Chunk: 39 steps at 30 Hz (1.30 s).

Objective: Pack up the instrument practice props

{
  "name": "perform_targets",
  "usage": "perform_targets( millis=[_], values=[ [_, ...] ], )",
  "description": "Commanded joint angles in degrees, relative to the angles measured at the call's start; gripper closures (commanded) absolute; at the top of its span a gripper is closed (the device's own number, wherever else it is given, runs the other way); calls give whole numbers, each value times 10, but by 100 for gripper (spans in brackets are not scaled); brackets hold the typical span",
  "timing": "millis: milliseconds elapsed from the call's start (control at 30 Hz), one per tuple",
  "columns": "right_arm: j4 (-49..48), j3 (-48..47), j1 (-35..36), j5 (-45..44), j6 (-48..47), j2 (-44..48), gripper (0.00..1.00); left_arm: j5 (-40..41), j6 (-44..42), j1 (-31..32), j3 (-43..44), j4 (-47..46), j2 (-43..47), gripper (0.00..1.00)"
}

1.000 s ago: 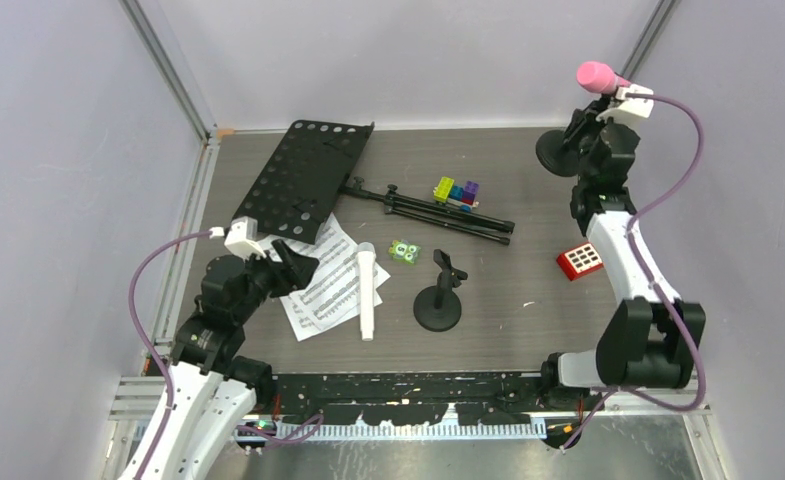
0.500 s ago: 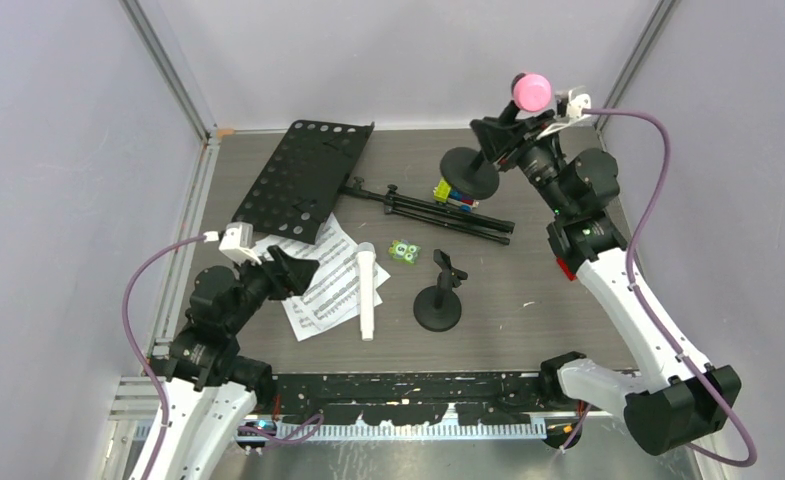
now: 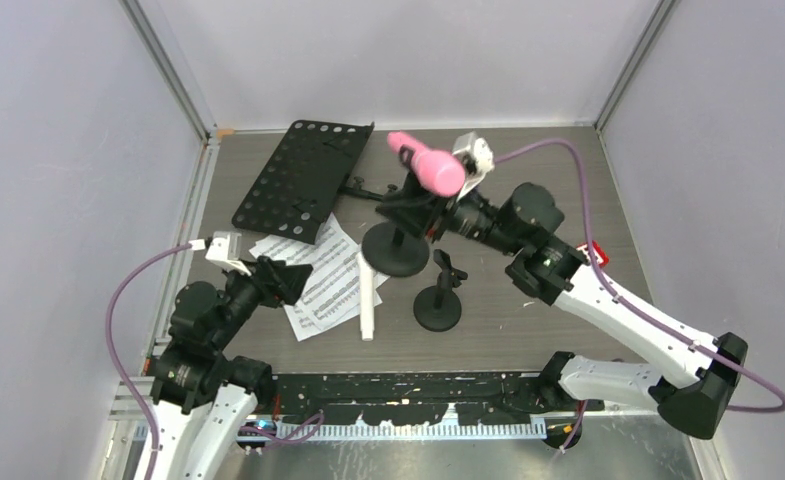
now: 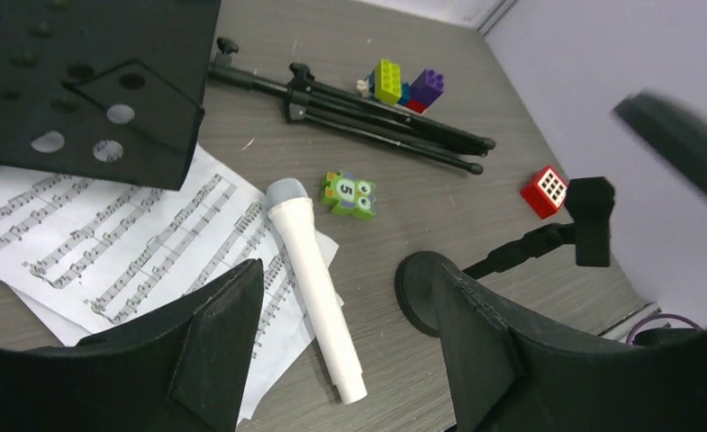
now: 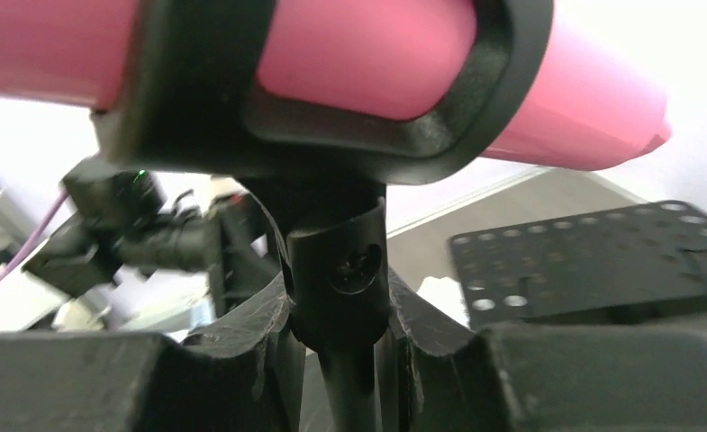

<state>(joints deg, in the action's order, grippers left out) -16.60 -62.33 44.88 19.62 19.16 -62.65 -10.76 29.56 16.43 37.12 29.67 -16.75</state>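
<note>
I'm holding the right gripper (image 3: 423,213) clamped on the stem of a mic mount (image 3: 395,250), pink microphone (image 3: 426,165) clipped in, above mid-table; my left gripper (image 3: 290,273) is hovering, jaws apart, over the sheet-music pages (image 3: 320,285). I'm judging nothing packed yet: white microphone (image 3: 367,295), music desk (image 3: 303,180) and second mount (image 3: 438,305) are lying loose

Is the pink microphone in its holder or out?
In. The black clip of the mic mount wraps around the pink microphone. The right gripper clamps the mount's stem.
</note>
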Motion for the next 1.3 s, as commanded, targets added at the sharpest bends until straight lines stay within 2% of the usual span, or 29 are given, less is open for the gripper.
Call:
perform_targets(
  millis=[0, 167, 300, 600, 700, 800, 1100, 1267],
  values=[
    [-58, -5, 81, -17, -75, 25, 99, -12, -25, -3, 26, 5, 35, 30],
    [-73, 33, 157, 2, -151, 25, 99, -11, -36, -3, 34, 14, 61, 30],
    [-139, 115, 195, 28, -227, 36, 99, -9, -45, -3, 43, 30, 71, 31],
    [-322, 260, 222, 121, -264, 43, 100, -27, -45, -3, 27, 35, 86, 34],
    [-328, 291, 225, 121, -270, 54, 100, -28, -45, -2, 24, 33, 90, 34],
    [-329, 327, 233, 104, -281, 71, 100, -31, -46, -3, 23, 33, 88, 35],
    [-281, 400, 266, -32, -301, 104, 99, -44, -27, -3, 9, 5, 71, 37],
    [-302, 448, 296, -109, -326, 103, 99, -48, -24, -3, 2, 0, 68, 37]
  ],
)
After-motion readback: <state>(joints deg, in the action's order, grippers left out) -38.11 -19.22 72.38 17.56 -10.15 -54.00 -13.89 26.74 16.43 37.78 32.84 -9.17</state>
